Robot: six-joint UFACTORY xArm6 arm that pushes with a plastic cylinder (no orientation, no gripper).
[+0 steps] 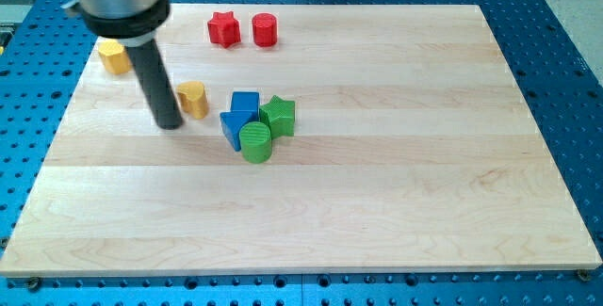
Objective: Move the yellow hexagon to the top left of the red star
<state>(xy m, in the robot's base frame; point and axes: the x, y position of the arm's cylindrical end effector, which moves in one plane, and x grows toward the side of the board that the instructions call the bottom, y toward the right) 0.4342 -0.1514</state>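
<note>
A red star point(222, 28) lies near the view's top, left of centre. A yellow block point(114, 56), partly hidden behind the arm, sits at the upper left; its shape looks hexagonal. A second yellow block point(194, 99) lies lower, right of the rod. My tip point(169, 123) rests on the board just left of this second yellow block, nearly touching it, and well below the red star.
A red cylinder point(265, 30) stands right of the red star. A blue cube point(245, 104), a blue triangular block point(234, 127), a green star-like block point(279, 115) and a green cylinder point(254, 142) cluster mid-board. The wooden board point(377, 202) lies on a blue perforated table.
</note>
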